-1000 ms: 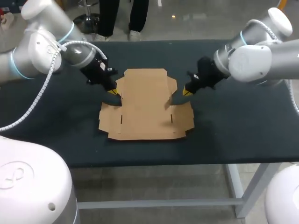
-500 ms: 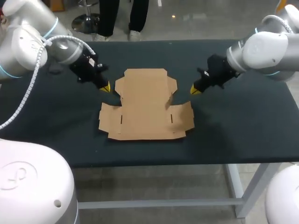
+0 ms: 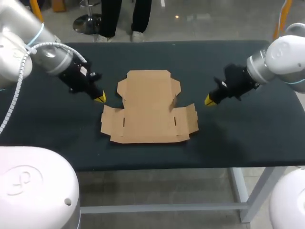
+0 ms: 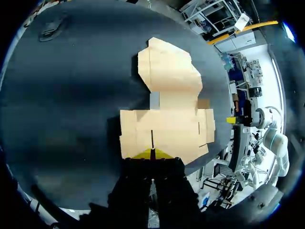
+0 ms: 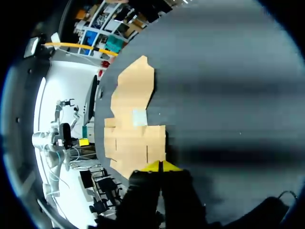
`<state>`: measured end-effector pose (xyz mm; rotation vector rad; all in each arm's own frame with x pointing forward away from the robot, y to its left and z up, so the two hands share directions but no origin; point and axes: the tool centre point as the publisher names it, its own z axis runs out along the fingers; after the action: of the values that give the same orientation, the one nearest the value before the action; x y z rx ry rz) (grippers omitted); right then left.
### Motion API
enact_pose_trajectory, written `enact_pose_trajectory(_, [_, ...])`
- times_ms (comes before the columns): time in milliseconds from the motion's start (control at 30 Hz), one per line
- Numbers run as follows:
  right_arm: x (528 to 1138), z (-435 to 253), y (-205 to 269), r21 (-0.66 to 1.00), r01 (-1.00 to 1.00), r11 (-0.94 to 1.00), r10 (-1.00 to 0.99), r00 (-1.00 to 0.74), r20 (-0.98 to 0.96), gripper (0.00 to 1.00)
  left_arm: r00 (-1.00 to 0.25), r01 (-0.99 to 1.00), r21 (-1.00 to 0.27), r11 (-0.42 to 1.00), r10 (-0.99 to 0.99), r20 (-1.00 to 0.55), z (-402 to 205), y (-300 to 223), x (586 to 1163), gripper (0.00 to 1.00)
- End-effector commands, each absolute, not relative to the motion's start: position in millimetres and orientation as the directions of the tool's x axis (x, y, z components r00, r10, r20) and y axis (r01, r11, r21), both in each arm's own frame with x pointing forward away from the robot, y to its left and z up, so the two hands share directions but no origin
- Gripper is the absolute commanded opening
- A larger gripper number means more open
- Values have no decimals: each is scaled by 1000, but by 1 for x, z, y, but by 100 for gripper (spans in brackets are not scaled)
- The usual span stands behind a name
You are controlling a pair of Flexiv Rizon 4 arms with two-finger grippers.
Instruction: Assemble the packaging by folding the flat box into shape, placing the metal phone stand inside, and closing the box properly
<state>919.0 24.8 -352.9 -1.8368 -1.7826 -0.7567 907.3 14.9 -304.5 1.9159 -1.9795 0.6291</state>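
Head: flat box (image 3: pixel 148 107) is lying unfolded between left gripper (image 3: pixel 99 98) and right gripper (image 3: pixel 209 100), touching neither; folding, loading, closing all pending, no stand showing. Left wrist: 2 tips are pressing together, gripping nothing, tan slotted cardboard just ahead. Right wrist: tips likewise closed, empty, box ahead, off to one side.

Flat box (image 3: pixel 147 107) lies between my left gripper (image 3: pixel 99 98) and right gripper (image 3: pixel 208 100).
Strip of table (image 3: pixel 238 133) free on each side of it.
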Motion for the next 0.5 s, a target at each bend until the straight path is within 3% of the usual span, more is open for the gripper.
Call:
enact_pose_trajectory(33, [877, -341, 19, 91, 992, -85, 746, 3, 666, 0, -45, -989, -142, -32, -858, 512, -296, 23, 865, 0])
enact_pose_trajectory(500, [793, -350, 17, 100, 991, -83, 745, -5, 667, 0, -24, -995, -98, -32, -851, 525, -311, 26, 790, 0])
